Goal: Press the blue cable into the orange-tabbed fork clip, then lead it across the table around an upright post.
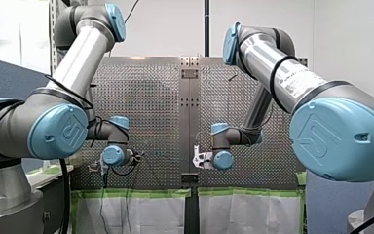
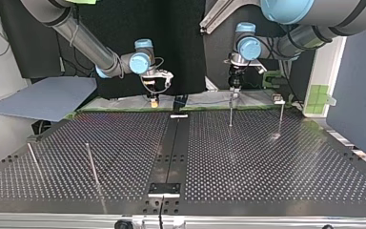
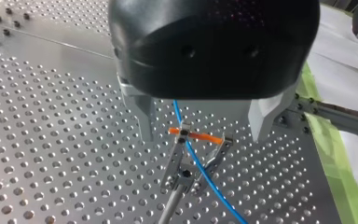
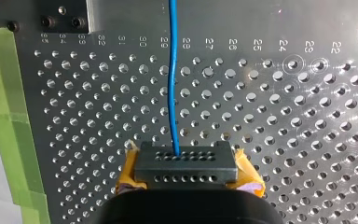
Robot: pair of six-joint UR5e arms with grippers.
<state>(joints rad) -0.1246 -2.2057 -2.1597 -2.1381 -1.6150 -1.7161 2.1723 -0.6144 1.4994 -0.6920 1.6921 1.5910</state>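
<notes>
Hovering right over the orange-tabbed fork clip [image 3: 193, 156], my left gripper [image 3: 203, 138] has its metal fingers [image 3: 142, 116] spread wide and holding nothing, with one on each side of the clip. The blue cable [image 3: 200, 170] comes out from under the gripper body, passes the orange tab and slants down between the fork's two prongs. Its long axis therefore runs crosswise to the line between the fingers.

I cannot tell whether it is fully seated.

My right gripper [image 4: 186, 168] looks clenched on the dark block at the end of the cable, which runs straight ahead of it over the perforated table [image 4: 284, 116]. The left arm is the nearer to the clip, so any pressing down probably falls to it. A likely upright post [image 2: 280, 119] stands near the clip at the top view's right.
</notes>
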